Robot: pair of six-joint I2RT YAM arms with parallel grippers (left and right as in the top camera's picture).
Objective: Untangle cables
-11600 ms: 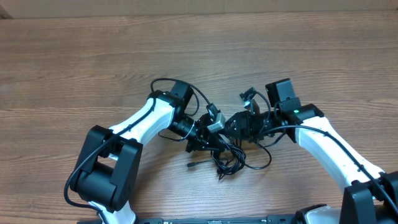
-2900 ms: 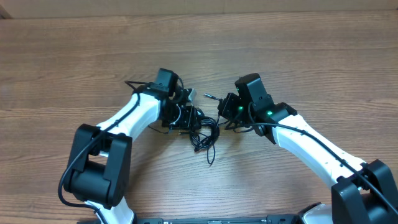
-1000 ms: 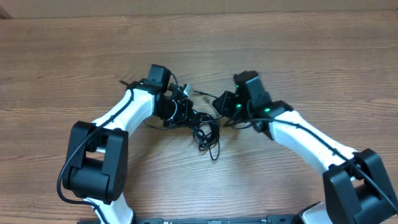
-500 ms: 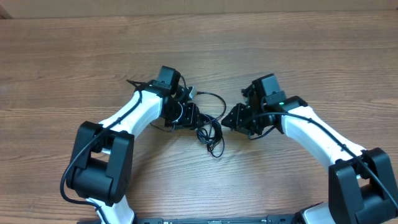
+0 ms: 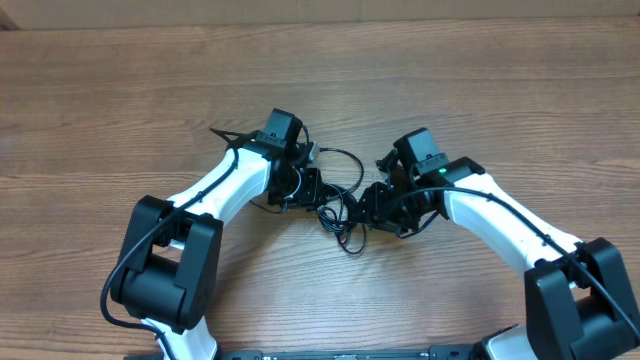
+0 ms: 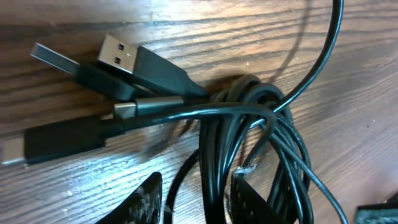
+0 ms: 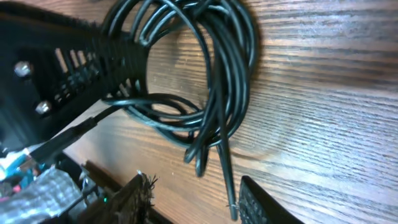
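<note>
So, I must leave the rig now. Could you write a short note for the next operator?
Left gripper: fingers apart, astride the cables, not clamped.
Right gripper: open, a loop of cable lying between its fingers.
Cables: one coiled bunch on the table between the arms, with the USB plugs beside it.
Done: nothing separated yet.
Left: draw each cable out of the bunch.

I see the thin black cables (image 5: pixel 341 214) bunched in one tangled coil, flat on the wooden table (image 5: pixel 120 100), their USB plugs (image 6: pixel 134 62) lying together beside it.
</note>
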